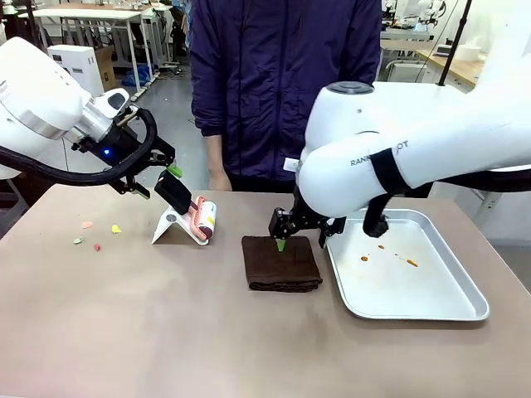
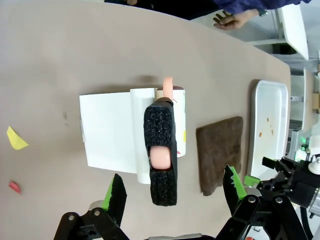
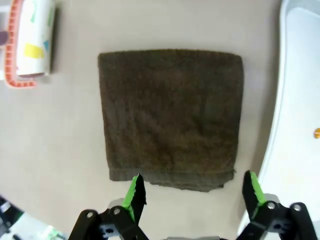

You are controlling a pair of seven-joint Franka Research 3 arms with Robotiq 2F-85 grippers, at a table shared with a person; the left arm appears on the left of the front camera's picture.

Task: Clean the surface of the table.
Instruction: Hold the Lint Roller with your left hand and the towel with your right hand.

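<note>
The wide matte tan table (image 1: 166,332) bears coloured scraps (image 1: 86,225) at nine o'clock. The left gripper (image 2: 174,181) gapes over the black-handled pink lint roller (image 2: 161,150), the right gripper (image 3: 193,181) gapes over the folded brown towel (image 3: 170,115); I'd centre each before closing

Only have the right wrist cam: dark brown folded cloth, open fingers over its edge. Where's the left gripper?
Observer: The left gripper hangs open above the black knit-sleeved handle of the pink lint roller, which rests on a white stand.
Operator: Any debris on the table?
Observer: Yes, small coloured scraps lie on the brownish-tan table, to the robot's left of the roller.
Operator: Anyone nearby?
Observer: A person in a dark blue jacket stands at the far edge.
</note>
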